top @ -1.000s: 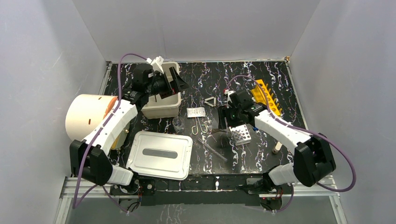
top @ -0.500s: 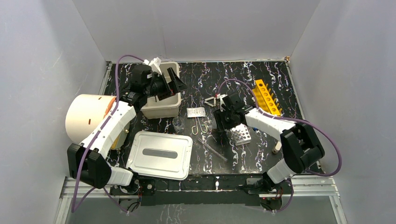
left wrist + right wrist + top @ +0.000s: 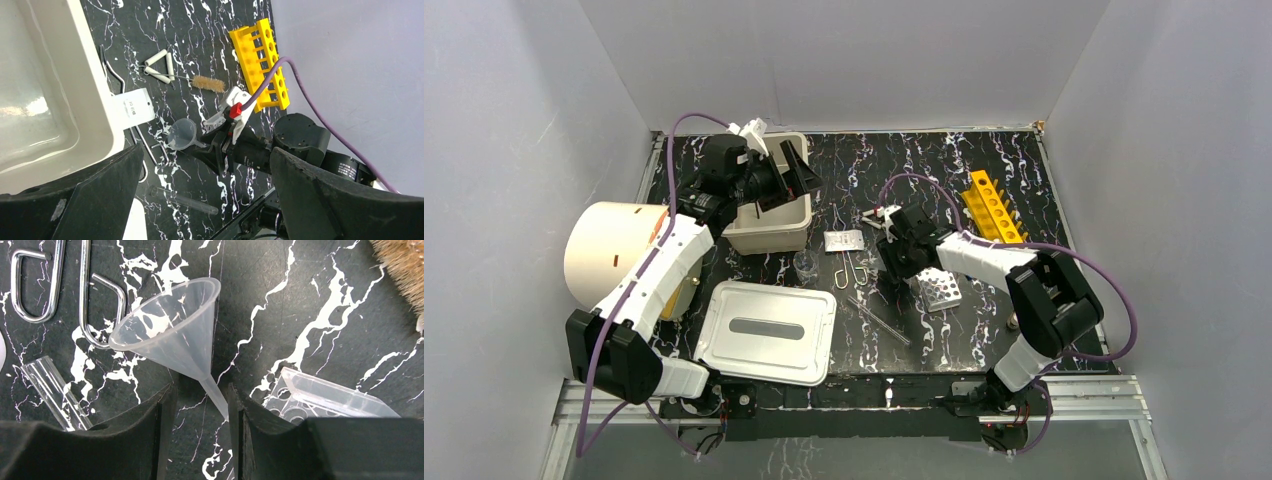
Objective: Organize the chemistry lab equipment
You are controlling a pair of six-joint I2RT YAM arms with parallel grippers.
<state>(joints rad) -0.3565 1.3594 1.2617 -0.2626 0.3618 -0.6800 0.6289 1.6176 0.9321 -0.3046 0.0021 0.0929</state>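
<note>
A clear plastic funnel [image 3: 170, 335] lies on its side on the black marbled table. My right gripper [image 3: 200, 390] is open and low over it, and the funnel's thin stem lies between the two fingers, close to the right one. Wire metal tongs [image 3: 95, 295] lie just left of the funnel, with a glass tube [image 3: 52, 385] below them. The clear perforated rack [image 3: 325, 397] is at the right. My left gripper [image 3: 796, 172] is open and empty above the cream bin [image 3: 774, 225]. The yellow tube rack [image 3: 994, 207] stands at the back right.
A big cream cylinder [image 3: 609, 250] stands at the left. A grey lid [image 3: 764, 330] lies front left. A small metal plate [image 3: 844, 241], a clay triangle [image 3: 874, 218], a brush [image 3: 207, 83] and a beaker [image 3: 805, 264] sit mid-table.
My right gripper has swung left and come down over the funnel, its stem now between the fingers. The left arm has barely shifted.
</note>
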